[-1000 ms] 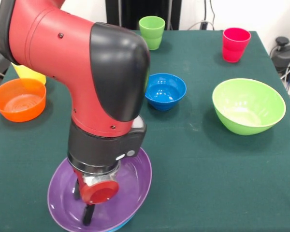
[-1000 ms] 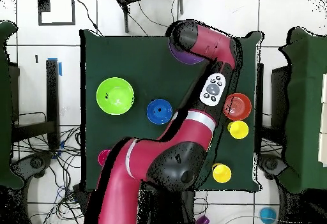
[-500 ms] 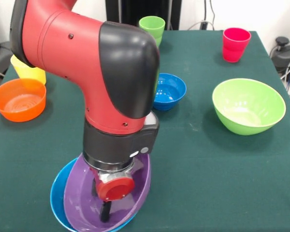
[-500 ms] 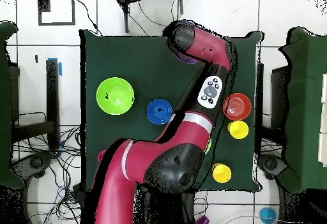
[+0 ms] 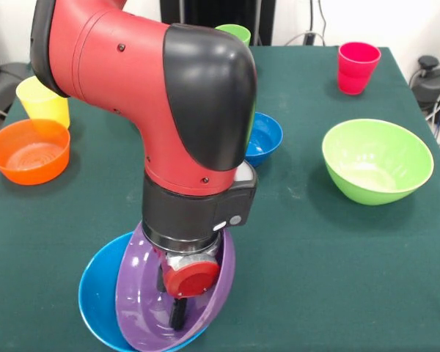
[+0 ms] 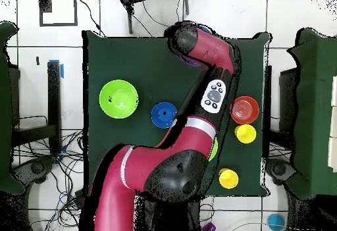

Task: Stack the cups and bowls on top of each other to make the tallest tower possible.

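Purple bowl (image 5: 143, 304) tilted inside large blue bowl (image 5: 99, 301) — jaws' state unclear.

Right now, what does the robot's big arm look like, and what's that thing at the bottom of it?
The thick, round, glossy red arm has a smooth black elbow cover and a black wrist band above a silver ring. From above, a white oval button pad shows on it. The gripper has a red round disc and thin black fingers.
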Controlling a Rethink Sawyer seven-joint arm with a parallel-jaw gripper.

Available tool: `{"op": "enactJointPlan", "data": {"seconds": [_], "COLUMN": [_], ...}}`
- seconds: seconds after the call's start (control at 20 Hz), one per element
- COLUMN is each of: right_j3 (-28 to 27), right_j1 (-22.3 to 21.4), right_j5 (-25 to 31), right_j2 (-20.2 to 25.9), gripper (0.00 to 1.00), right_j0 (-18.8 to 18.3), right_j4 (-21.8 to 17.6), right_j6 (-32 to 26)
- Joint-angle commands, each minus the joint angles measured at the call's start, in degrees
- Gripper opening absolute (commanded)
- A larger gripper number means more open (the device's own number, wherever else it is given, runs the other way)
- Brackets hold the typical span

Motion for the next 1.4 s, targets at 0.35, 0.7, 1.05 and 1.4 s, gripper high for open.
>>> {"op": "enactJointPlan", "data": {"seconds": [0.35,0.7,1.05,1.4], "right_j3": [9.68,12.73,15.92,17.39], "right_j1": [-1.27,-3.31,-5.72,-7.43], "right_j5": [2.98,1.95,1.87,3.16], "right_j2": [11.02,13.63,15.89,17.15], "gripper": [1.00,1.00,1.00,1.00], "right_j0": [1.07,0.82,1.01,1.35], "right_j4": [-3.79,-4.28,-4.63,-4.78], "right_j6": [-3.53,-4.94,-5.83,-5.37]}}
